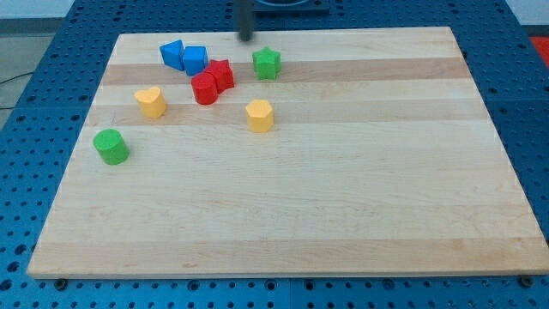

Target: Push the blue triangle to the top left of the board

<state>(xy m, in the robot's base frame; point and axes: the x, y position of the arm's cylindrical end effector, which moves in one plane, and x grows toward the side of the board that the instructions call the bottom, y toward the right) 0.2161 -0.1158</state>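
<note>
The blue triangle [172,54] lies near the view's top left of the wooden board [292,206], touching a blue cube [196,60] on its right. My tip [245,38] is at the board's top edge, to the right of both blue blocks and left of and above a green star [267,63]. It touches no block.
A red star [222,74] and a red cylinder [205,88] sit together just below the blue cube. A yellow heart [151,102] lies at the left, a yellow hexagon [259,115] near the middle, a green cylinder [111,146] at the far left.
</note>
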